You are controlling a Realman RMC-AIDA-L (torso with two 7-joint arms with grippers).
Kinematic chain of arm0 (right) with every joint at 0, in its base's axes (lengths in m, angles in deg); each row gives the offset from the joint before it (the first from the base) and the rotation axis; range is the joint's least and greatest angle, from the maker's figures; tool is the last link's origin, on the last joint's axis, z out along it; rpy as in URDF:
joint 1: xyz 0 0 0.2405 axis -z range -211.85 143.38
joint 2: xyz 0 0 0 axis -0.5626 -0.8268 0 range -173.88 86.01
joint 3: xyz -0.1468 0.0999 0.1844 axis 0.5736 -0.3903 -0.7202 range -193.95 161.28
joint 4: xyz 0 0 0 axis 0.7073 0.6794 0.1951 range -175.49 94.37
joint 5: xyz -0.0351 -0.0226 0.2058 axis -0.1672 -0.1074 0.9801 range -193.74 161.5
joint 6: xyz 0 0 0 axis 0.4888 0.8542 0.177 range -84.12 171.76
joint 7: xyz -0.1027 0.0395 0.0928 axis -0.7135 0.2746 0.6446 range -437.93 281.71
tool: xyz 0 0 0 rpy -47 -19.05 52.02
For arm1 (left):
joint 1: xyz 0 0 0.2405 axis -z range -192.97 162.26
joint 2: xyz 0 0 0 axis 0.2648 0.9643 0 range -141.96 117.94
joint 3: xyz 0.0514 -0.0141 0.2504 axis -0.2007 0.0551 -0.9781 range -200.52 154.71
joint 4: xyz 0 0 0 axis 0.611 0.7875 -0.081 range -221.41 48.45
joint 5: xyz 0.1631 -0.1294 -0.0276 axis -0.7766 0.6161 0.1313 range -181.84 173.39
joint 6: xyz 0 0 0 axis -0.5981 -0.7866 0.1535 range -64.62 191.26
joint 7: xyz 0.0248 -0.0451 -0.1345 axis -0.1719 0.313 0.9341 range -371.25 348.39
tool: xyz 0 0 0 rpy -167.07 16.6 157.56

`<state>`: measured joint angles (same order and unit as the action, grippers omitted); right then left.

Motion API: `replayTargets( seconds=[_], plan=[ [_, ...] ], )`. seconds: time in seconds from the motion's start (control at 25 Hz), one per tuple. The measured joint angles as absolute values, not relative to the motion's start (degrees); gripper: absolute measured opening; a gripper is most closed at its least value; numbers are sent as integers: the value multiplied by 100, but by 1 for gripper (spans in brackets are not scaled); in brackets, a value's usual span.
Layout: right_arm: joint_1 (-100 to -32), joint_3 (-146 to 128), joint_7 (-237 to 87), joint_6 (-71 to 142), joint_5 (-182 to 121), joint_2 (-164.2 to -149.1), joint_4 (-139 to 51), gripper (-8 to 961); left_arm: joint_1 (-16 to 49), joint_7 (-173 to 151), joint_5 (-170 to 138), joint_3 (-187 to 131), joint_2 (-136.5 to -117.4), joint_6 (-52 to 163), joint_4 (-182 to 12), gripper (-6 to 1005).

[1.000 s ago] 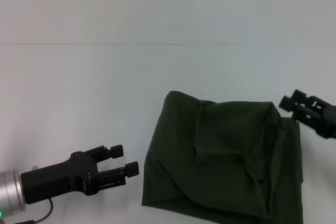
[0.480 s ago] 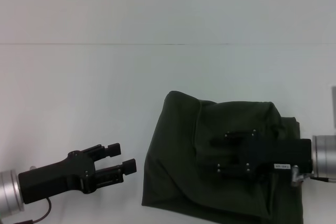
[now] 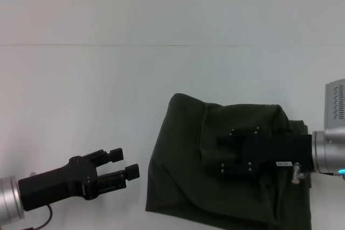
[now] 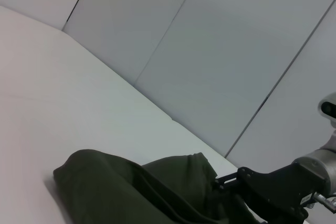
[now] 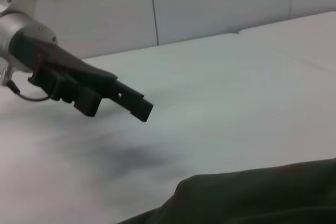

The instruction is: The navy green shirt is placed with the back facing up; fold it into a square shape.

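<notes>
Nearest the robot, at about 8 o'clock in the head view, the left end effector (image 3: 121,164) hangs about a hand's width above the white counter (image 3: 81,95), its two fingers spread with a clear gap, pointing toward 3 o'clock and standing apart from the cloth's nearest corner. It holds nothing.

At 5 o'clock lies the navy green shirt (image 3: 183,176), already gathered into a rough, rounded-corner block of several layers. It looks soft, limp and light, likely to sag and slide on itself, so a pinch should probably take a doubled edge or corner rather than the flat middle. The bundle is nearly as wide as deep; its longer run seems to go from 7 toward 1 o'clock, with a puffed corner farthest away and a looser flap trailing along the right side.

Over the shirt's middle, reaching in from 3 o'clock, sits the right end effector (image 3: 223,154). Its dark fingers blend into the dark cloth, but they are spread, not pinching fabric.

Beyond, the bare counter meets a pale wall (image 3: 172,4).
</notes>
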<state>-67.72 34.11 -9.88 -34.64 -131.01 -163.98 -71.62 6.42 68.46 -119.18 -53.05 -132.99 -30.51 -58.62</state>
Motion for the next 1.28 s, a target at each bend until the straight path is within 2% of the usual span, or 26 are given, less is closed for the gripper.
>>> replayTargets(
  seconds=[0.52, 0.8, 1.04, 1.28],
  plan=[
    [-6795, 3627, -1211, -3418, -13077, -16405, -7167, 559, 644, 6846, -11878, -5235, -13292, -3059, -5862, 828],
    [-6802, 3572, -1072, -3410, -13032, -16407, -7168, 84, 644, 6846, -11874, -5221, -13283, -3064, -5862, 828],
    [-6785, 3569, -1024, -3406, -12981, -16407, -7155, 37, 644, 6840, -11874, -5192, -13283, -3064, -5862, 827],
    [-6669, 3526, -937, -3481, -12597, -16373, -7118, 36, 644, 6843, -11874, -5182, -13276, -3064, -5862, 827]
  ],
)
